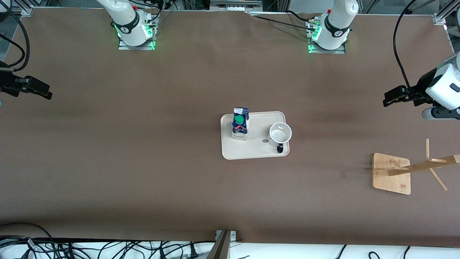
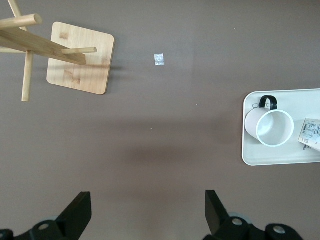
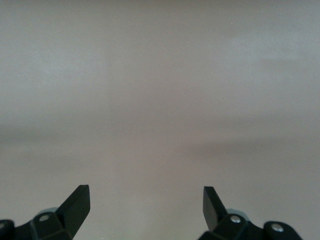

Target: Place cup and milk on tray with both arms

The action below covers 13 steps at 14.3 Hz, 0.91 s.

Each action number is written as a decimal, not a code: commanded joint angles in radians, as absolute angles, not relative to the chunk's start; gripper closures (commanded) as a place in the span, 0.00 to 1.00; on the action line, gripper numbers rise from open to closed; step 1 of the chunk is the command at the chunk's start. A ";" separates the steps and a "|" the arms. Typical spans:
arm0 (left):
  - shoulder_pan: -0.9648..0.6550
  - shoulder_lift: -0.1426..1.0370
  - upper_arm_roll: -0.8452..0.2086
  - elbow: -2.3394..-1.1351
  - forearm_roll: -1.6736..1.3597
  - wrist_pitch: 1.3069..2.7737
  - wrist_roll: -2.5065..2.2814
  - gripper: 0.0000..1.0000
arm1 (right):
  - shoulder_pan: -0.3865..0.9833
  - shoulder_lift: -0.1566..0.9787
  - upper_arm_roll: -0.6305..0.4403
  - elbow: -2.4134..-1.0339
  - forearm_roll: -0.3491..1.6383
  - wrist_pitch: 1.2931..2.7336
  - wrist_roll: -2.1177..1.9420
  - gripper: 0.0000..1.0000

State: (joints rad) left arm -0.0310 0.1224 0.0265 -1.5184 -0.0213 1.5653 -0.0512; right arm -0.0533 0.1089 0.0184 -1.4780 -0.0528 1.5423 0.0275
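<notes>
The cream-white tray [image 1: 251, 153] lies in the middle of the table. On it the milk [image 1: 240, 123] stands upright with its green cap up, at the end toward the right arm. The white cup [image 1: 280, 133] stands upright at the tray's other end, its black handle toward the front camera. My left gripper [image 1: 388, 99] hangs open and empty over bare table at the left arm's end, well away from the tray. The left wrist view shows the left gripper [image 2: 148, 212], the cup [image 2: 272, 127] and the tray [image 2: 250, 157]. My right gripper [image 1: 46, 94] is open and empty over bare table at the right arm's end; the right gripper [image 3: 146, 206] sees only table.
A bamboo rack with a square base [image 1: 391, 173] and slanted pegs stands near the left arm's end, nearer the front camera than the left gripper; the rack base [image 2: 80, 57] also shows in the left wrist view. Cables lie along the table's front edge [image 1: 107, 248].
</notes>
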 commanded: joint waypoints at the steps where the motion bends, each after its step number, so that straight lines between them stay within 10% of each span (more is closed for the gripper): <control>1: -0.032 0.101 0.034 -1.529 -0.034 1.572 -0.037 0.00 | -0.060 0.098 0.025 -1.488 -0.054 1.545 0.015 0.00; 13: -0.038 0.138 0.028 -1.479 0.021 1.589 -0.041 0.00 | -0.057 0.132 0.032 -1.399 -0.061 1.381 0.018 0.00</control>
State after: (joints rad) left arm -0.0333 0.1256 0.0264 -1.5070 -0.0017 1.5846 -0.0511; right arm -0.0511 0.1180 0.0278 -1.4306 -0.0527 1.4033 0.0268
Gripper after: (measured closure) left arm 0.000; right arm 0.000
